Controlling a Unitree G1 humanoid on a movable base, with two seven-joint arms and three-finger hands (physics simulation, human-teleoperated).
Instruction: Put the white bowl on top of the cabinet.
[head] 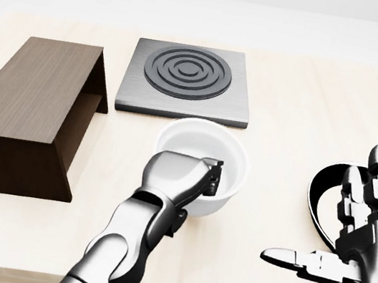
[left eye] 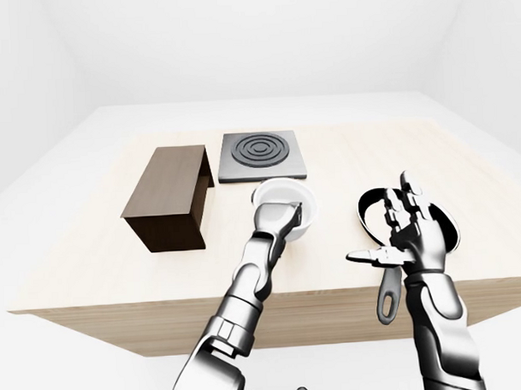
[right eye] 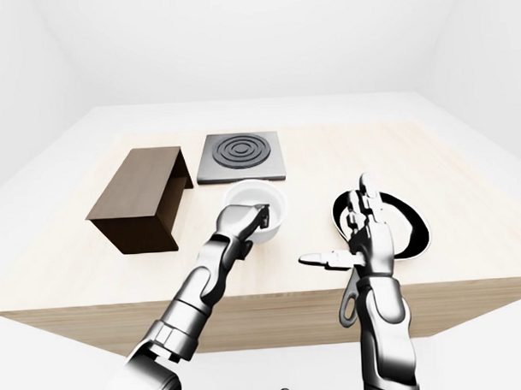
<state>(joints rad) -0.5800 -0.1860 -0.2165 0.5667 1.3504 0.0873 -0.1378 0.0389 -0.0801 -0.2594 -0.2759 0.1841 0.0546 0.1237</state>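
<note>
- The white bowl [head: 203, 162] sits in the middle of the head view, just below the stove plate [head: 185, 79]; whether it rests on the wooden tabletop [head: 303, 110] or is raised off it cannot be told.
- The left hand [head: 181, 177] grips the bowl's near rim: its fingers [head: 213, 177] curl over the edge into the bowl, with the knuckles outside the wall.
- The cabinet [head: 30, 112], a dark brown wooden box open on its right side, stands to the left of the bowl, apart from it, with its top bare.
- The right hand [head: 346, 240] hovers at the lower right of the head view, fingers spread wide and thumb pointing left, holding nothing.
- Behind that hand lies a black frying pan [left eye: 370, 210] with a pale inside, its handle [left eye: 387, 297] reaching toward the tabletop's near edge.
</note>
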